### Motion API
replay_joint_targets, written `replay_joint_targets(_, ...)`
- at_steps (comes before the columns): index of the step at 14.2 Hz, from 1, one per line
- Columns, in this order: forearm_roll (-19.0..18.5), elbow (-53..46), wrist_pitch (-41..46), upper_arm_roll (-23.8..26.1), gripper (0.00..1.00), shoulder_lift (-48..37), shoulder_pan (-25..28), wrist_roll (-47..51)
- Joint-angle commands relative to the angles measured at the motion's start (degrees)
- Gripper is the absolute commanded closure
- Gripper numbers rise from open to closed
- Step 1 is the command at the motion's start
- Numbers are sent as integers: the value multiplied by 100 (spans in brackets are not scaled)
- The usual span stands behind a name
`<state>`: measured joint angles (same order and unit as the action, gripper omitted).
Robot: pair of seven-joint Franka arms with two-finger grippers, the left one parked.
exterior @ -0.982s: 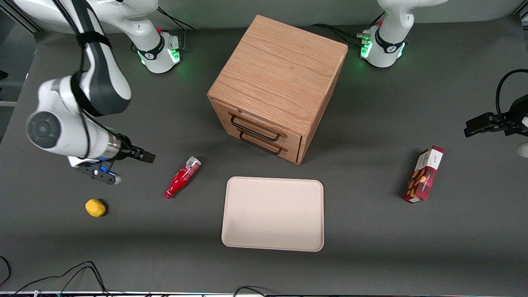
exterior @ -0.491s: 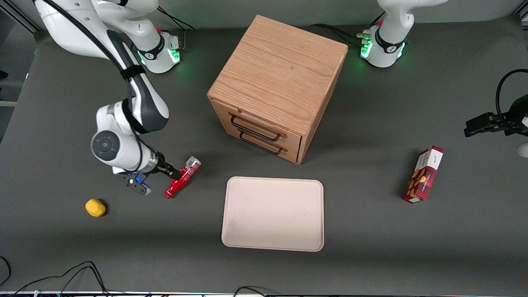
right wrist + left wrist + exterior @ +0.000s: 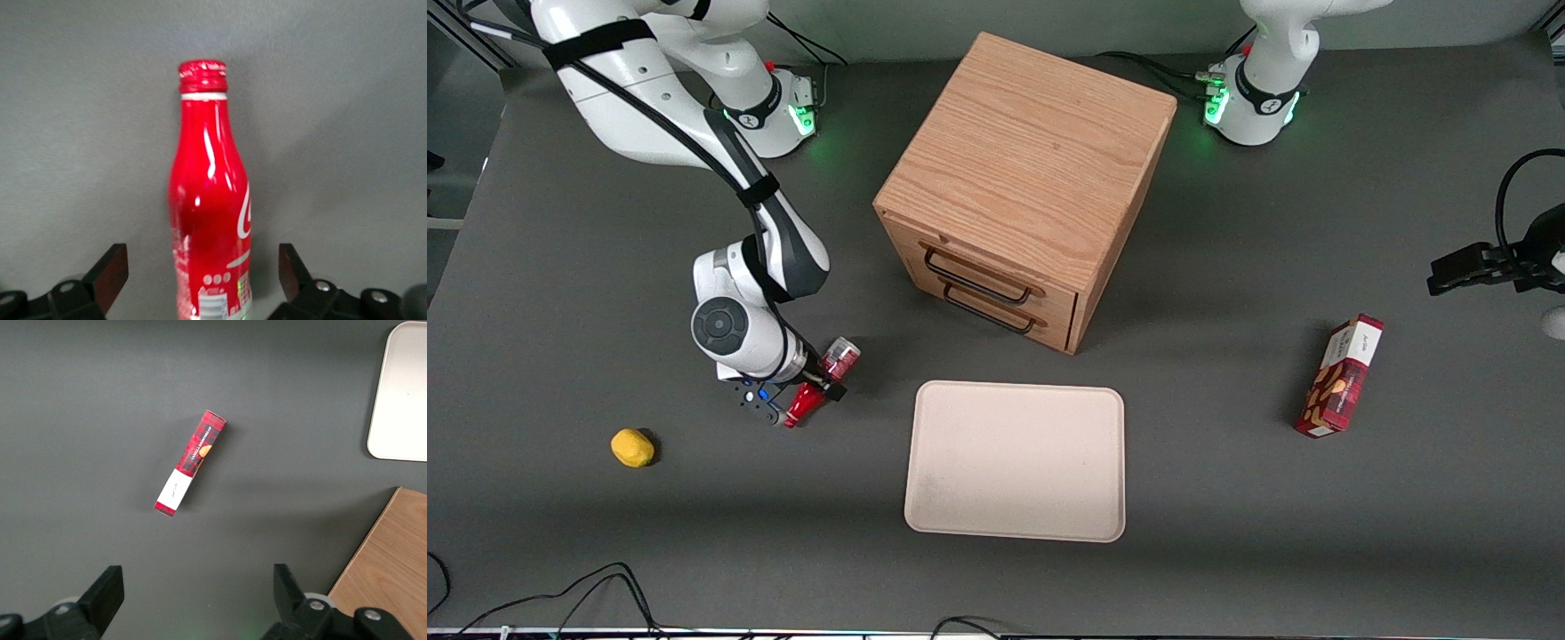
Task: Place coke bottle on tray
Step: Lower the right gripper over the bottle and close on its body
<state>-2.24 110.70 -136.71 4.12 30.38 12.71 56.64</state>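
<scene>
The coke bottle (image 3: pixel 818 384) is small, slim and red. It lies on its side on the dark table beside the tray (image 3: pixel 1016 460), toward the working arm's end. My gripper (image 3: pixel 815 382) is low over the bottle's middle, with only the silvery base end and the red neck showing in the front view. In the right wrist view the bottle (image 3: pixel 210 213) lies between my open fingers (image 3: pixel 110 270), with a clear gap on each side. The gripper (image 3: pixel 203 277) straddles its body. The pale beige tray holds nothing.
A wooden two-drawer cabinet (image 3: pixel 1024 182) stands farther from the front camera than the tray. A yellow lemon-like object (image 3: pixel 632 447) lies toward the working arm's end. A red snack box (image 3: pixel 1341 376) lies toward the parked arm's end and also shows in the left wrist view (image 3: pixel 191 463).
My gripper has travelled from near the table's working-arm end to the bottle and now straddles it. The bottle has not moved.
</scene>
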Motion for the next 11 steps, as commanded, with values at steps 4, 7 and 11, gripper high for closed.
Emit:
replay_joint_targets(4,-207,365,-461,-25,11,-41,48,242)
replay_joint_targets(7,-233,356,-470,-25,95,-6,48,242)
replay_joint_targets(11,-348,356,-488,-25,100,21,39,338)
